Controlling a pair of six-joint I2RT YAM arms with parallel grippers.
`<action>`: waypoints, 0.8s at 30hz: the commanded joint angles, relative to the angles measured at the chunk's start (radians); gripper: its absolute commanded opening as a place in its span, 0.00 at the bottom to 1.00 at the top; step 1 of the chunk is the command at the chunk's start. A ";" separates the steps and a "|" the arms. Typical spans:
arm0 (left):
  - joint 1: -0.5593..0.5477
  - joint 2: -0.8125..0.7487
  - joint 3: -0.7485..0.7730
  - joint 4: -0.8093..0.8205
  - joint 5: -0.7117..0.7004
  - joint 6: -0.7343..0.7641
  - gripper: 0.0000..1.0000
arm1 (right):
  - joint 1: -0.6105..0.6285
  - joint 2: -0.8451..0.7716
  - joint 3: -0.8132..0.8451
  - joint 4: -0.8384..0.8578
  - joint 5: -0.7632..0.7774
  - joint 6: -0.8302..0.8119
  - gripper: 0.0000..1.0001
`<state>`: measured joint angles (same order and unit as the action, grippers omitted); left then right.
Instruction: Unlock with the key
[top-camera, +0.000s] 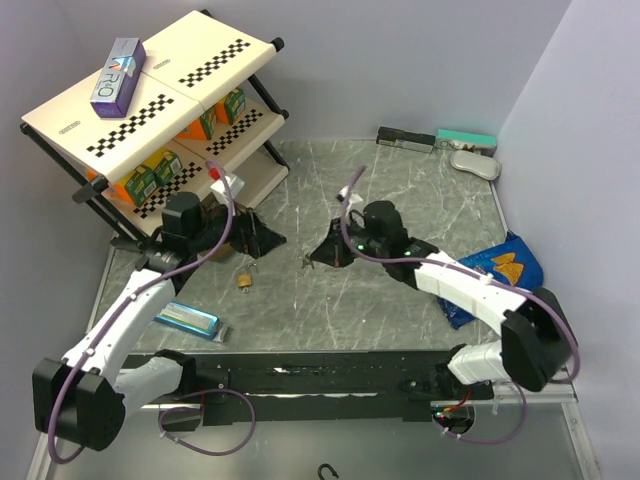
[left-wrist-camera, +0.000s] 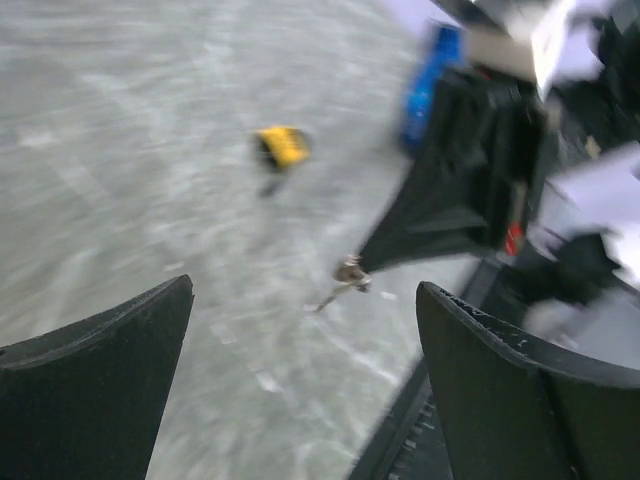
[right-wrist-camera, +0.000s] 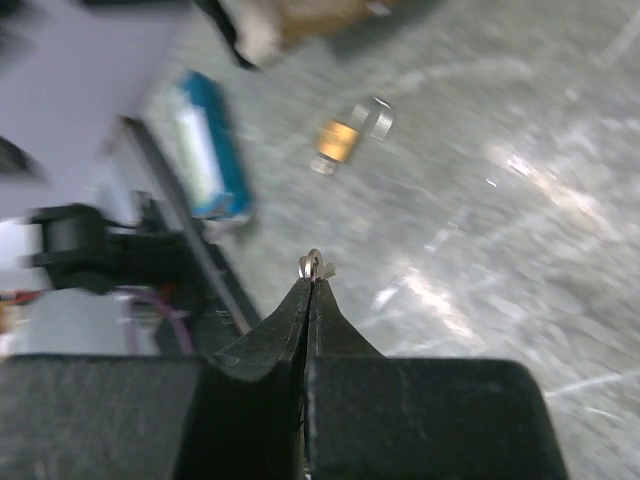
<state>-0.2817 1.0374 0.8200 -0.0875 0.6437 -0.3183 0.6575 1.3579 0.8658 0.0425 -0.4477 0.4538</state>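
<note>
A small brass padlock (top-camera: 244, 282) lies on the grey marble table between the arms; it shows blurred yellow in the left wrist view (left-wrist-camera: 283, 146) and with its shackle up in the right wrist view (right-wrist-camera: 340, 138). My right gripper (top-camera: 322, 254) is shut on a small silver key (right-wrist-camera: 316, 265), whose ring sticks out past the fingertips, held well above the table to the right of the padlock. The key (left-wrist-camera: 346, 275) also shows in the left wrist view. My left gripper (top-camera: 258, 240) is open and empty, hovering just behind the padlock, fingers (left-wrist-camera: 110, 380) wide apart.
A shelf rack (top-camera: 150, 100) with juice boxes stands at the back left, close behind the left arm. A blue flat box (top-camera: 190, 320) lies at front left. A blue snack bag (top-camera: 500, 268) lies at right. Small items (top-camera: 440, 140) sit at the back right.
</note>
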 joint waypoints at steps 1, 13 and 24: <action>-0.068 0.041 -0.010 0.170 0.237 -0.050 0.98 | -0.047 -0.123 -0.014 0.144 -0.146 0.084 0.00; -0.218 0.053 -0.061 0.319 0.088 -0.189 0.96 | -0.093 -0.244 -0.017 0.184 -0.197 0.169 0.00; -0.275 0.035 -0.171 0.597 0.008 -0.317 0.84 | -0.148 -0.290 -0.083 0.234 -0.232 0.223 0.00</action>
<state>-0.5560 1.0874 0.6415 0.3664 0.6716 -0.5877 0.5251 1.1011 0.7895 0.2028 -0.6464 0.6441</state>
